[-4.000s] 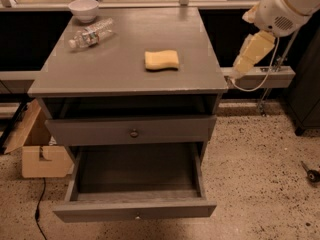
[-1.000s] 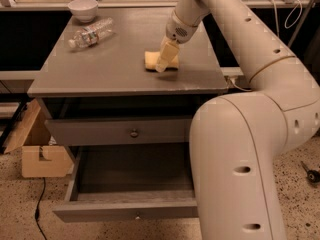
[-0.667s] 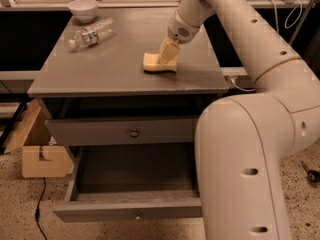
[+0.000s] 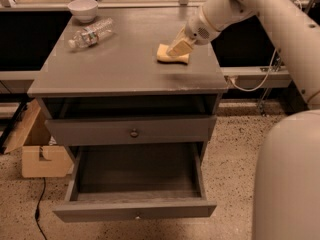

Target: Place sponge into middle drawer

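The pale-yellow sponge (image 4: pixel 170 57) is at the right of the grey cabinet top (image 4: pixel 120 59), on it or just above it. My gripper (image 4: pixel 179 48) comes down from the upper right and is shut on the sponge's upper right part. The middle drawer (image 4: pixel 135 210) is pulled open at the bottom of the cabinet, and its plain grey inside holds nothing. It lies below and in front of the gripper.
A clear plastic bottle (image 4: pixel 90 34) lies at the top's back left, with a white bowl (image 4: pixel 83 9) behind it. The upper drawer (image 4: pixel 134 130) with a dark knob is shut. A cardboard box (image 4: pixel 42 159) stands on the floor at left. My white body (image 4: pixel 287 184) fills the lower right.
The gripper and the sponge have shifted together a little to the right and back on the cabinet top. My arm's bulk has swung out of the foreground, so the drawers show.
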You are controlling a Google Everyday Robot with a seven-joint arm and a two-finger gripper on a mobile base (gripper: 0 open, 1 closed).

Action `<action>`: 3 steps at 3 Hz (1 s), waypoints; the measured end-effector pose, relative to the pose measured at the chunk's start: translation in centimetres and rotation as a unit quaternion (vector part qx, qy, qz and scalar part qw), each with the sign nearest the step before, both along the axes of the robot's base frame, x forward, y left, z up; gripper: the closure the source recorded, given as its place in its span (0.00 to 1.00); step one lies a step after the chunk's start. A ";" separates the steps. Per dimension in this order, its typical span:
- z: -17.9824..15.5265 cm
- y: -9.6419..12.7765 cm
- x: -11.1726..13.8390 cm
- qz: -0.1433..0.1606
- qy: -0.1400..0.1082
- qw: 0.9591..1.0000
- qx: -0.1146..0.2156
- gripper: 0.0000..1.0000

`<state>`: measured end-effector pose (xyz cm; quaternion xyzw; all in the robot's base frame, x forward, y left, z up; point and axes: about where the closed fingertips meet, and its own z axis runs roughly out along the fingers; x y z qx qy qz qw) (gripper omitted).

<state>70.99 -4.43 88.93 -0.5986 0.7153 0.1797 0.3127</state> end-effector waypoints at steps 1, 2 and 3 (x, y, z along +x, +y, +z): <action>0.7 -0.8 -1.9 -0.011 -0.012 0.999 0.028 1.00; 1.1 -1.7 -2.3 -0.034 -0.015 0.999 0.027 0.85; 1.0 -3.5 -0.9 -0.078 -0.012 0.997 0.023 0.62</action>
